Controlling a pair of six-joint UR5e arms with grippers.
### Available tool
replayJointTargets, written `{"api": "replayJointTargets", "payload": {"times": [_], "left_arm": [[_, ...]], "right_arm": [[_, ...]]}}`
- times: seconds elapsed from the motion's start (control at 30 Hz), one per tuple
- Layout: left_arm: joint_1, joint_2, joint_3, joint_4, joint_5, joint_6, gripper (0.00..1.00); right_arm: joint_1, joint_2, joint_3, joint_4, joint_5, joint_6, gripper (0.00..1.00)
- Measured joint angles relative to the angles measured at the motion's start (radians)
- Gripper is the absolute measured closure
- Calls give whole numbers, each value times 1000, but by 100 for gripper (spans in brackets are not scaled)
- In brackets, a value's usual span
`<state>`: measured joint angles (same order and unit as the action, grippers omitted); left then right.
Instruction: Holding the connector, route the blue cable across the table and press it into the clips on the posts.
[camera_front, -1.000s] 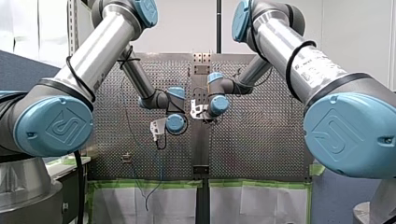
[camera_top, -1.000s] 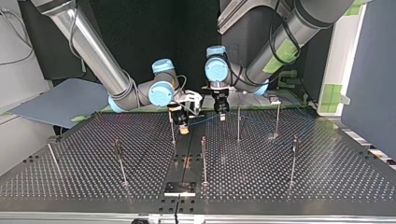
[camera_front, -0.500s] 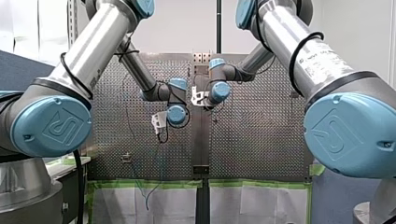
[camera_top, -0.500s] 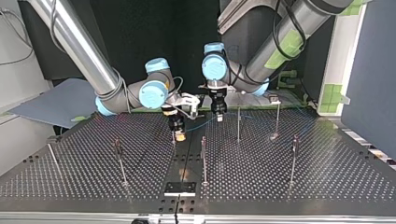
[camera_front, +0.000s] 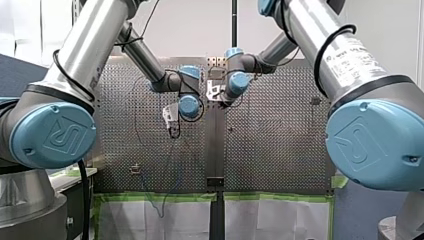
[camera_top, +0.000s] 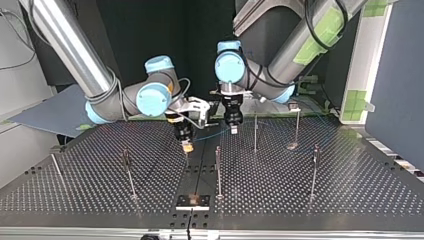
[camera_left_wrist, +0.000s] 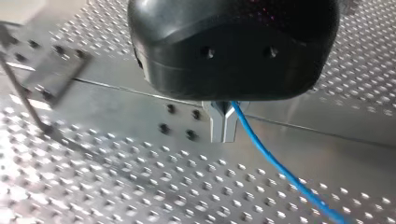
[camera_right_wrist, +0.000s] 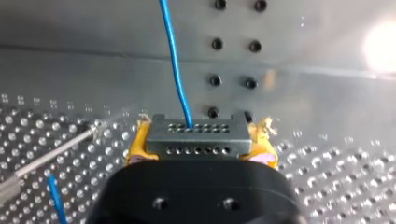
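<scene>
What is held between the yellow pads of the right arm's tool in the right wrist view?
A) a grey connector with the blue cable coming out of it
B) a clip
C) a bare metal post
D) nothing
A: in the right wrist view the right tool has its yellow pads closed on the grey connector, and the blue cable runs ahead from it.
</scene>
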<state>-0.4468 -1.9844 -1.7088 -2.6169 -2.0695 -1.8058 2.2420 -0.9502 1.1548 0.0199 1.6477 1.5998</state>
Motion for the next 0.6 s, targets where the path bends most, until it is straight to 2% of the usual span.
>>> {"api": "replayJointTargets", "payload": {"times": [0.27, 0.6], "left_arm": [[-4, 69, 0, -25, 4, 6, 100], [-5, 158, 7, -59, 14, 8, 100]], "right_arm": [[-5, -71, 54, 28, 0, 8, 100], [-4, -154, 60, 72, -2, 8, 100]]}}
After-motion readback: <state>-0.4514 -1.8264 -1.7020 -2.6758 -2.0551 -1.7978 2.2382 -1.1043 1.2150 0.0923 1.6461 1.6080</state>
